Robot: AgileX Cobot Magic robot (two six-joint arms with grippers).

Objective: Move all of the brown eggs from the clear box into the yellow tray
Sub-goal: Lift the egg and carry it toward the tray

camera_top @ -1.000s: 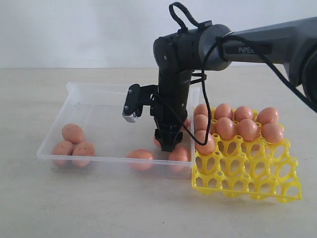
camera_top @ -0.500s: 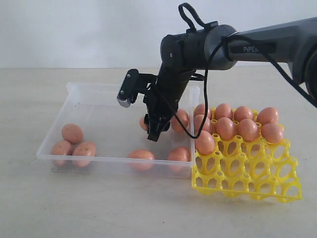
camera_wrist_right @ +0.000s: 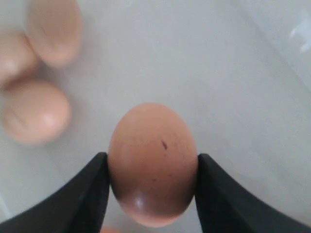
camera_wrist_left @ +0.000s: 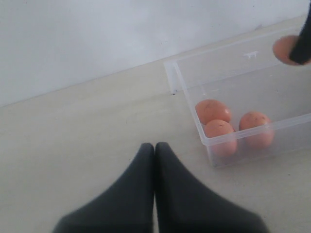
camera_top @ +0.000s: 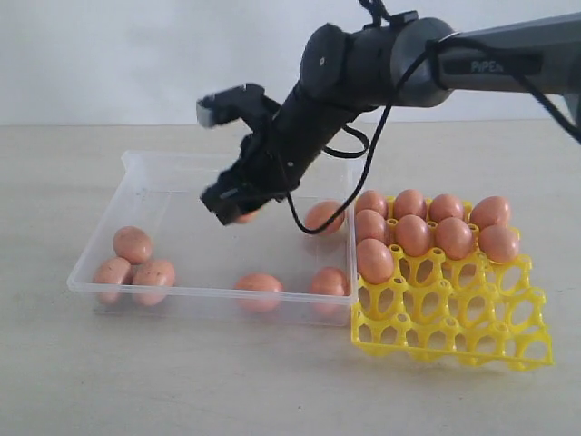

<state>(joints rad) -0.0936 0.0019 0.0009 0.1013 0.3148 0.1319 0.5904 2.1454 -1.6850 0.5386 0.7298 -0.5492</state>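
White lettering (camera_top: 495, 65) on the dark right arm (camera_top: 427, 59) seems to read "PiPER", though its last letter is too soft to be sure of.

The right tool (camera_top: 231, 200) is clamped on one held egg (camera_top: 243, 217). In the right wrist view its two black fingers (camera_wrist_right: 90, 194) press opposite sides of the shell, which bears a small dark fleck. The held egg hangs in the air above the floor of the clear box (camera_top: 136, 168), touching only the tool.

Six more brown eggs (camera_top: 133, 243) lie in the box. Three are bunched together at its left end, two lie along the near wall, and one sits by the right wall next to the yellow tray (camera_top: 454, 327).

The tray rests on the pale surface (camera_top: 182, 381) right against the box's right end. It carries nine eggs: four in the far row, four in the next, and one in the third row, in the cup nearest the box.

The left tool (camera_wrist_left: 154, 150) has its fingers pressed together on nothing. It is held up well away from the box, pointing nearly level toward the end where the three bunched eggs lie.
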